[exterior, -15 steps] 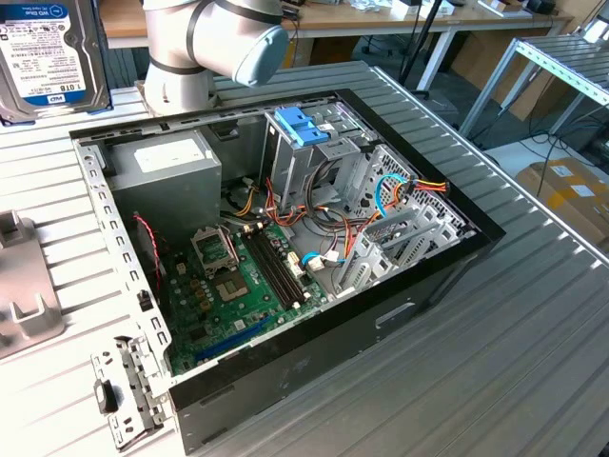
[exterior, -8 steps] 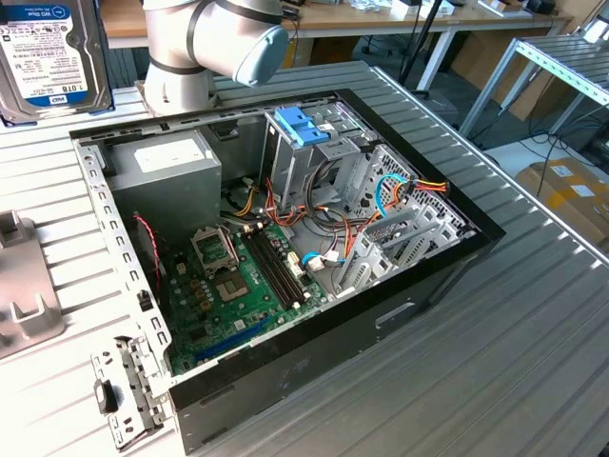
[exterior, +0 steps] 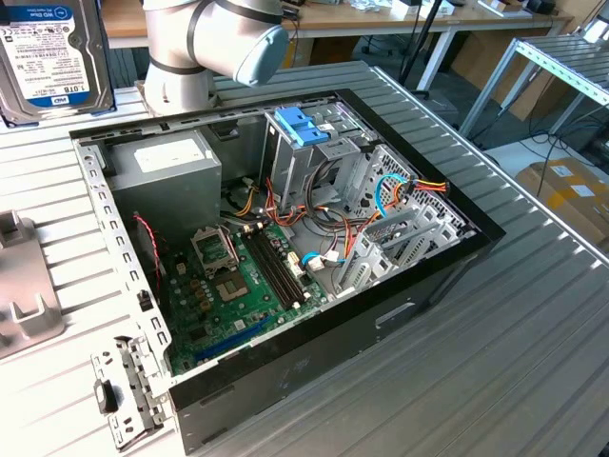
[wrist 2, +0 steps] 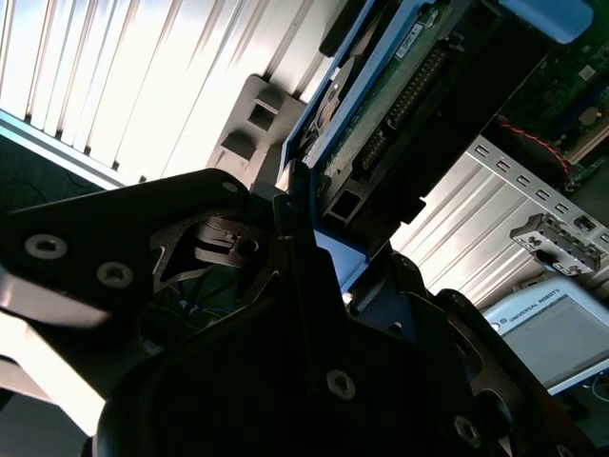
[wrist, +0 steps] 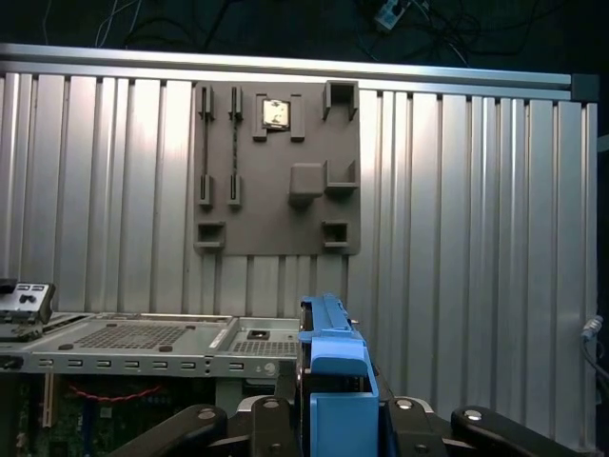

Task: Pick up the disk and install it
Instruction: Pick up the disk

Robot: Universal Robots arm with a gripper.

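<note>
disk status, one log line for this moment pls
claw: shut on the disk | disk: held up, outside the computer case | install: not yet done

There was one disk [exterior: 48, 55], one gripper [wrist: 338, 411], one robot arm [exterior: 214, 43], one open computer case [exterior: 314, 376], one power supply box [exterior: 166, 176] and one grey holder plate [wrist: 276, 202].

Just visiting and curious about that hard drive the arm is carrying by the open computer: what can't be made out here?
Exterior view: the disk is cut off by the picture's top and left edges.
First wrist view: the gripper and the blue frame hide the disk's metal body.
Second wrist view: the gripper's dark body covers the disk's near end.
Exterior view: cables screen the drive cage's inside, so a free slot is unconfirmed.
</note>
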